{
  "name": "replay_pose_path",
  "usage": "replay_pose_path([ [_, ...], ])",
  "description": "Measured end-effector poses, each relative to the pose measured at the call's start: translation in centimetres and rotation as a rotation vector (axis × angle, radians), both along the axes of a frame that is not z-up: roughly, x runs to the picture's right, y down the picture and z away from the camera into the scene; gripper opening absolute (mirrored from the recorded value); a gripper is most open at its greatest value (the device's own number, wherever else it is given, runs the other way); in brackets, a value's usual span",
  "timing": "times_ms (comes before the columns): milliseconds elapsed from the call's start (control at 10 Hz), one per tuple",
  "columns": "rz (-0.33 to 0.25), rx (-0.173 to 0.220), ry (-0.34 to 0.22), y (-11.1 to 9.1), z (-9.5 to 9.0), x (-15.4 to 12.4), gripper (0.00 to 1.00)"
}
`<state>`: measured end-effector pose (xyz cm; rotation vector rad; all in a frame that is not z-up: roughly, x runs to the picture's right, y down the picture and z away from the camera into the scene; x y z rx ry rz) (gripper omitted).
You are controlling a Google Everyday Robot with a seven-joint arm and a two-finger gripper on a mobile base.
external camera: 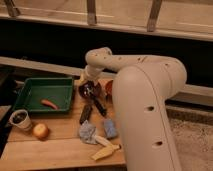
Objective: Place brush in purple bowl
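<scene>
The purple bowl (88,91) stands on the wooden table (55,147), just right of the green tray. The brush (99,107) lies tilted, its upper end at the bowl and its black handle running down to the right onto the table. My gripper (88,83) hangs at the end of the white arm, directly over the bowl and the brush's upper end. The bowl's inside is mostly in view.
An orange-red bowl (108,88) sits right of the purple one, partly behind my arm. A flat black block (85,114), a grey cloth (87,132), a blue sponge (110,128) and a yellow piece (105,151) lie below. The green tray (30,91) holds an orange item (49,104). A cup (20,119) and an apple (40,131) are at the left.
</scene>
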<state>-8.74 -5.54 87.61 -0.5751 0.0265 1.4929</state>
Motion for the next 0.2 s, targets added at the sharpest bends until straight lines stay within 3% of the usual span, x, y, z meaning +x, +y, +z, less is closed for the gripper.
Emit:
replay_pose_path([
  [200,0.025,0.038,0.006,-1.08,-0.75,0.36,0.62],
])
